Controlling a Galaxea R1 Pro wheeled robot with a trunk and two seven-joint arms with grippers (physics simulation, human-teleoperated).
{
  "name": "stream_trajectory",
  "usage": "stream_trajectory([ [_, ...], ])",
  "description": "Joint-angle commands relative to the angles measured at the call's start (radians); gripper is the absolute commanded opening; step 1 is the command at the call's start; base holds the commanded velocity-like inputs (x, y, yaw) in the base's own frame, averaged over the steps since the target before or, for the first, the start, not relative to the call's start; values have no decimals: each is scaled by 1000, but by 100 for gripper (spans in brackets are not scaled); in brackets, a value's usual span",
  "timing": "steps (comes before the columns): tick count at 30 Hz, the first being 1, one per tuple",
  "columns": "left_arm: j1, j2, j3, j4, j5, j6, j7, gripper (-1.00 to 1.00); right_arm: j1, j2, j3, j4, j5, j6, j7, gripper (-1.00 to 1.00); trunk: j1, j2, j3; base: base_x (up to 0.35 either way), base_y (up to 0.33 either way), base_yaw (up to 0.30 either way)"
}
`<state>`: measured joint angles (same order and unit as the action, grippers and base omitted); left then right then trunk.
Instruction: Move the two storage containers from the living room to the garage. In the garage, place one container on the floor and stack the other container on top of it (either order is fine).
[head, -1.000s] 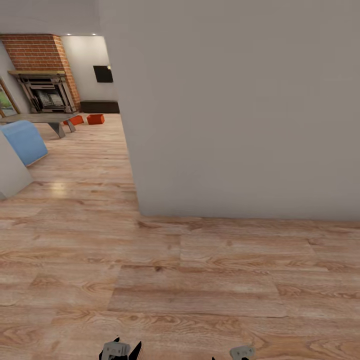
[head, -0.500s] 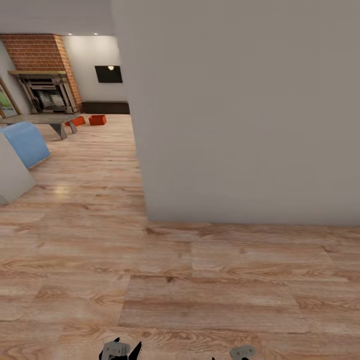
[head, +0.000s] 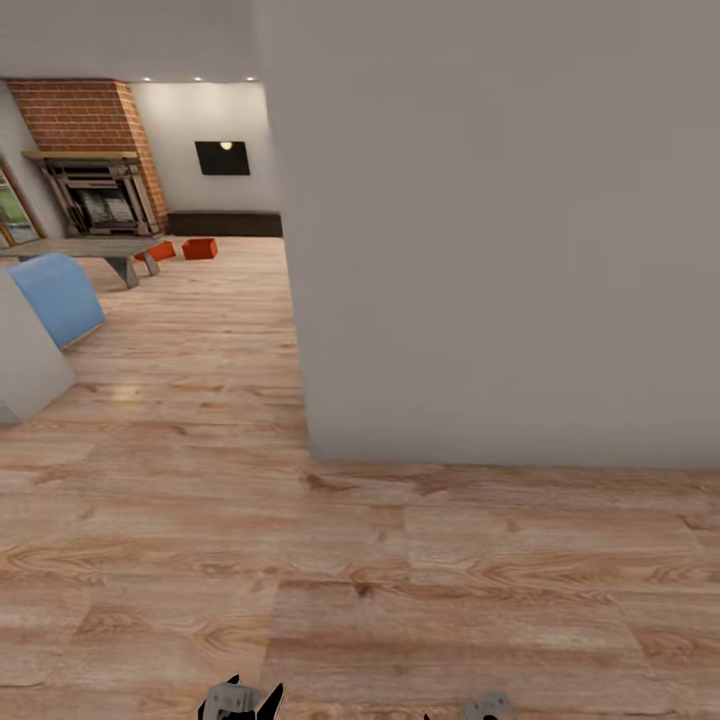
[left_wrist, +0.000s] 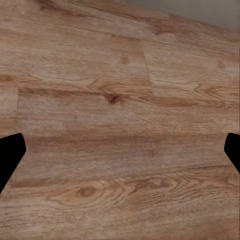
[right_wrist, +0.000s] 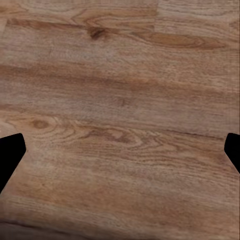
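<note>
Two far storage containers (head: 199, 248), contents too small to tell; both arms' jaws wide, empty.

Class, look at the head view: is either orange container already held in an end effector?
No. Both storage containers sit on the wood floor far off, near the fireplace.

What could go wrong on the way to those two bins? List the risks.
1. The grey wall corner juts out close ahead; cutting the turn tightly could clip it.
2. The two storage containers sit far off beside the low table, whose legs and the blue seat narrow the approach.
3. Both grippers, left gripper and right gripper, are open and empty above the plank floor.
</note>
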<state>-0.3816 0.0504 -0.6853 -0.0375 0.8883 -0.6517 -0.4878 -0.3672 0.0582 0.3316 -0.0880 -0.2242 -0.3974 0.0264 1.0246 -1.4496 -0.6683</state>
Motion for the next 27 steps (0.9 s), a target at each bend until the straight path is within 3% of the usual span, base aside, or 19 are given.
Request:
stream_trajectory([
  [1, 0, 0, -6, 0, 11, 0, -6, 100, -1, 0, 6, 1, -11, -5, 3, 100, 0, 0, 1, 243, 244, 0],
  [27, 0, 0, -5, 0, 11, 0, -6, 100, -1, 0, 6, 2, -11, -5, 3, 100, 0, 0, 15, 253, 238, 0],
])
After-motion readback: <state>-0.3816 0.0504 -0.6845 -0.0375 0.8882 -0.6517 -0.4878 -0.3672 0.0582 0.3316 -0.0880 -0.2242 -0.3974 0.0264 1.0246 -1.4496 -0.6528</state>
